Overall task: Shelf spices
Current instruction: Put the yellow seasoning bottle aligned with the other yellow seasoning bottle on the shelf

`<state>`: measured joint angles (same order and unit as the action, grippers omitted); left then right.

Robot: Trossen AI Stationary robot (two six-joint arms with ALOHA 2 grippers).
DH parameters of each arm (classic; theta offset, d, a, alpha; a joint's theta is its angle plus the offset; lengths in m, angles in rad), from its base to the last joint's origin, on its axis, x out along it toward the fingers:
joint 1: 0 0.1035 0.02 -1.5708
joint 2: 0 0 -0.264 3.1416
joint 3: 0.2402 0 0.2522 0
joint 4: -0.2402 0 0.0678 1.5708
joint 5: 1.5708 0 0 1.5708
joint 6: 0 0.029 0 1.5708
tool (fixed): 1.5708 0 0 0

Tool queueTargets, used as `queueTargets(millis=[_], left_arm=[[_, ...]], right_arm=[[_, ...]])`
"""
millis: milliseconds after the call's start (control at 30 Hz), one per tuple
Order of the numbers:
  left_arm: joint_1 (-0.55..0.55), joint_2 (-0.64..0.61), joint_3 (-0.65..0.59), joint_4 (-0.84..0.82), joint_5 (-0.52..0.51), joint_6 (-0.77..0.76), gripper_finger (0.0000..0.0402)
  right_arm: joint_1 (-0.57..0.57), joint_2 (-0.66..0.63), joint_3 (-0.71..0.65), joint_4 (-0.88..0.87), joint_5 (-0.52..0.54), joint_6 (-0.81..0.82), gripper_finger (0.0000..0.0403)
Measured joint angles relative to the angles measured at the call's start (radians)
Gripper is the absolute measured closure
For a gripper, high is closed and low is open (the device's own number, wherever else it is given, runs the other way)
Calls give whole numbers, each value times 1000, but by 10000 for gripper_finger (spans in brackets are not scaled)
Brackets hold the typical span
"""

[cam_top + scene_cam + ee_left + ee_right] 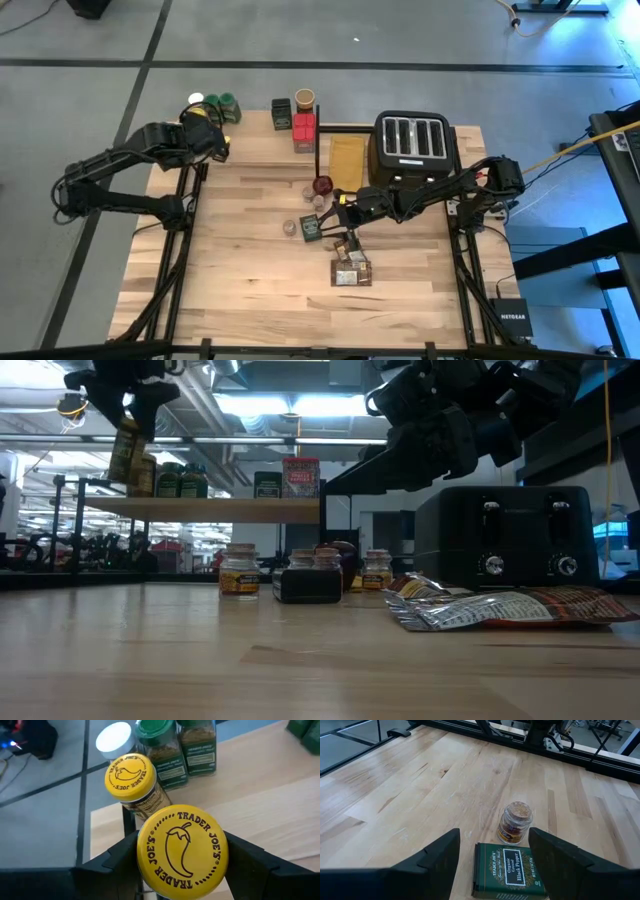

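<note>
Lower centre of the right wrist frame: the right gripper [492, 865] stands with jaws spread astride a green tin [509, 871] lying flat on the bench — label lengthwise. Far upper left, the left gripper [182, 862] pinches a yellow-lidded jar [182, 851] over the shelf [255, 125].

Right claw [492, 857] hangs over the light-wood bench [420, 790] w/ its two dark fingers [432, 857] spread wide – nothing between them but what lies below. Betw. the fingers, low down, a dark green tin [509, 871] lies flat on the bench, white label reading "Organic Ground Black Pepper". Just beyond it, close to the tin's far edge, stands a small glass jar [515, 823] w/ a cork-coloured top and reddish-brown contents. Whether jar and tin touch can't be told. Past them, bare planks run to a black frame rail [600, 762] at the bench's far edge.
</note>
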<state>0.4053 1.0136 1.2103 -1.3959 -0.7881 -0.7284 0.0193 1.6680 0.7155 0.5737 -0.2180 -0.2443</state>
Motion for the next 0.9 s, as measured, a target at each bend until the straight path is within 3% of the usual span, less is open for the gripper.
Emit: queueTargets(millis=[400, 700, 900], left_arm=[[77, -5, -103, 110, 11, 70, 178], [133, -6, -110, 113, 23, 115, 177], [154, -6, -109, 105, 50, 138, 145]], right_arm=[[0, 0, 0, 0, -2, 0, 162], [0, 0, 0, -1, -3, 0, 162], [0, 0, 0, -1, -3, 0, 162]])
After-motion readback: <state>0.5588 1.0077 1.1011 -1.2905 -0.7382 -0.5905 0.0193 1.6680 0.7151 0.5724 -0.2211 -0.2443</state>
